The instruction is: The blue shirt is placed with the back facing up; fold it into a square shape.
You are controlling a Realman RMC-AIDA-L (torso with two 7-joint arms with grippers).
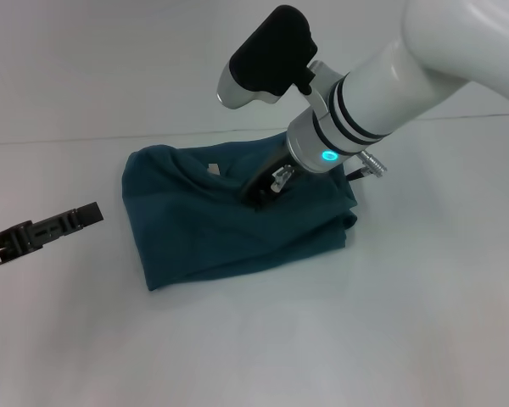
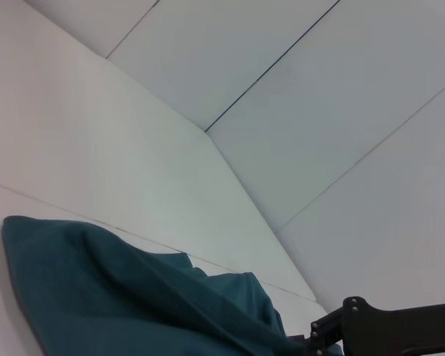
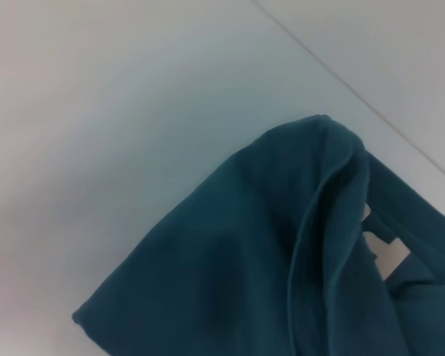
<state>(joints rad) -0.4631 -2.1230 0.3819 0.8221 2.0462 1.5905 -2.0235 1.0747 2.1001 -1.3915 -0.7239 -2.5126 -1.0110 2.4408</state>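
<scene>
**Head view, left wrist, right wrist: shirt folded small, edges not yet square**

Head view: the blue shirt (image 1: 237, 216) lies in the middle of the white surface (image 1: 254, 339), already gathered into a compact, roughly four-sided bundle several layers thick. Its outline is uneven: the near edge slants, the right side bulges, and a small pale tag (image 1: 212, 169) shows near the far edge. The right gripper (image 1: 267, 188) is down on the top of the bundle, slightly right of centre, its tip in the fabric; whether its fingers are spread or pinching cloth I cannot tell. The left gripper (image 1: 68, 222) hovers to the left of the shirt, clear of it and holding nothing, its two fingers lying close together.

Left wrist view: the shirt (image 2: 133, 297) is seen from low at its side, with a ridge of loose folds rising across it, so the top layer is not lying flat. A dark piece of gripper hardware (image 2: 386, 330) sits at the picture's edge.

Right wrist view: one corner of the shirt (image 3: 267, 259) fills the picture, with a raised crease running through it and the pale tag (image 3: 389, 256) peeking from a gap between layers.

Judging from this, the main folds are done; what seems left is flattening the top layer and straightening the edges into a true square, then lifting the right arm away.
</scene>
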